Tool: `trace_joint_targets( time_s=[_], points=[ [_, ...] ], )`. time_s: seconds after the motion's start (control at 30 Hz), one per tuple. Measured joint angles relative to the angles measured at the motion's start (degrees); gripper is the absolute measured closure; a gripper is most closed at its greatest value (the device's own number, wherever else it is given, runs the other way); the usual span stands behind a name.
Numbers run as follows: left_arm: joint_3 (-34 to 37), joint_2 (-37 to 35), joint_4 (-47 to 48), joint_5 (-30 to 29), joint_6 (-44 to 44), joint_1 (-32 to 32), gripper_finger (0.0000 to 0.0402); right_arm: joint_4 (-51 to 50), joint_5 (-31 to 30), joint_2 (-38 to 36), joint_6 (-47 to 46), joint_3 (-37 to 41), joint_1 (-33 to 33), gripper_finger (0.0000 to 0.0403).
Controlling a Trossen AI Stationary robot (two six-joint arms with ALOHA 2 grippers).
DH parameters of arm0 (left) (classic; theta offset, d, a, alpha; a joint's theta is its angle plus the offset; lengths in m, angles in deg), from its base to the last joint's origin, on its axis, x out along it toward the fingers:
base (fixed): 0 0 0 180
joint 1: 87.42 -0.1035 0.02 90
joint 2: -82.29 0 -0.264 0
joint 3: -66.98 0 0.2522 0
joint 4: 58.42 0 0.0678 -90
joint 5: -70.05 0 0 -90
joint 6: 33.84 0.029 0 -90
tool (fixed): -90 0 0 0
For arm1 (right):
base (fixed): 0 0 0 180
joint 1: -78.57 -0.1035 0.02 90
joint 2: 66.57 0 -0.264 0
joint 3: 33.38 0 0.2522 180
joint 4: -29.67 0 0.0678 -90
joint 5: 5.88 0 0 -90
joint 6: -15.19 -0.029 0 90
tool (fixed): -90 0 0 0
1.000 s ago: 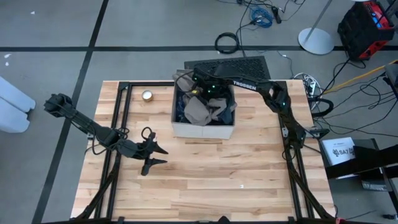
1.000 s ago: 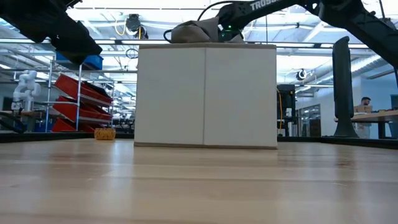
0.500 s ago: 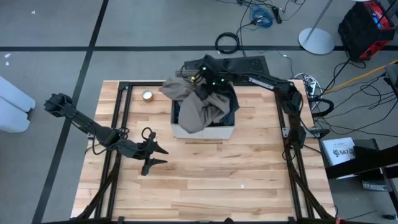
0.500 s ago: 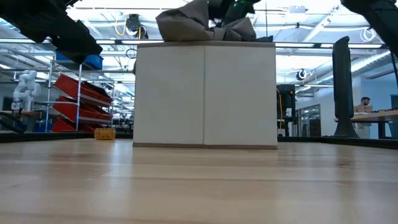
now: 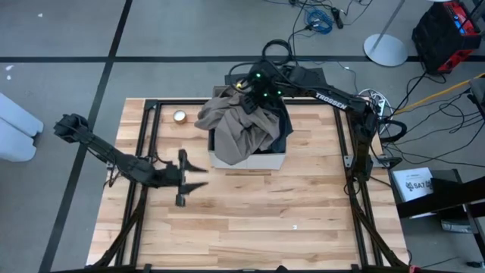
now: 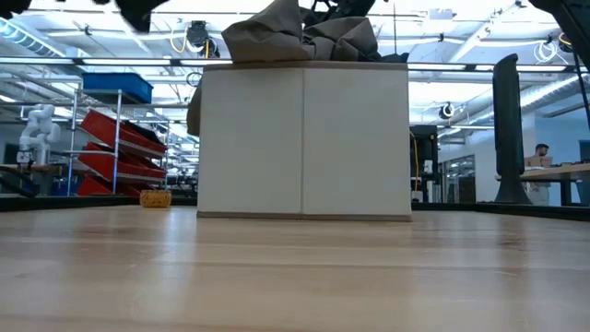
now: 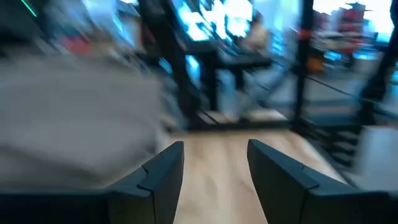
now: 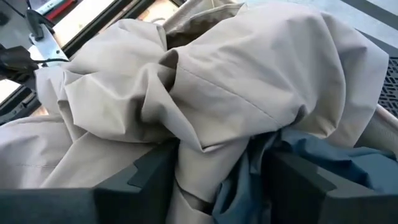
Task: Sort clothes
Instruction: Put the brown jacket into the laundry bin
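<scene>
High view shows the tan-brown garment (image 5: 236, 125) heaped over the white box (image 5: 248, 158), hiding most clothes inside. Right gripper (image 5: 255, 89) jaws stand apart above it; left gripper (image 5: 184, 177), blurred, jaws apart over the table (image 5: 250, 220).

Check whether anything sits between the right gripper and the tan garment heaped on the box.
Nothing visible does. The right gripper hangs open just above the tan garment, which tops the pile and spills over the white box's rim; its fingers straddle the cloth. The left gripper moves, open, over bare table.
</scene>
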Motion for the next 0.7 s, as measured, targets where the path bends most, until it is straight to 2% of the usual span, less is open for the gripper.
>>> trace_joint_targets(
  time_s=[0.07,0.13,0.27,0.47,0.6,0.7],
  points=[
    [-0.2,0.6,-5.8,-2.1,7.0,-0.9,0.0215,0.1,-0.2,0.3,0.0,0.0,0.0,0.0188],
    [-1.7,1.8,-10.2,-1.8,12.3,-2.5,0.0215,0.3,-0.2,0.3,0.0,0.0,0.1,0.0188],
    [-7.3,6.8,-11.8,-0.2,17.7,-7.8,0.0215,1.6,0.2,0.3,0.0,0.0,0.1,0.0188],
    [-12.8,16.1,-11.3,-0.3,18.0,-18.0,0.0215,1.5,0.3,-1.4,0.0,-0.1,0.1,0.0188],
    [-15.4,21.4,-11.2,-1.1,14.2,-25.4,0.0215,1.4,0.6,-2.3,-0.2,-0.1,-0.2,0.0188],
    [-17.6,24.2,-11.8,0.9,13.5,-29.4,0.0215,1.2,3.1,-2.9,-1.2,-0.1,-0.4,0.0188]
  ],
)
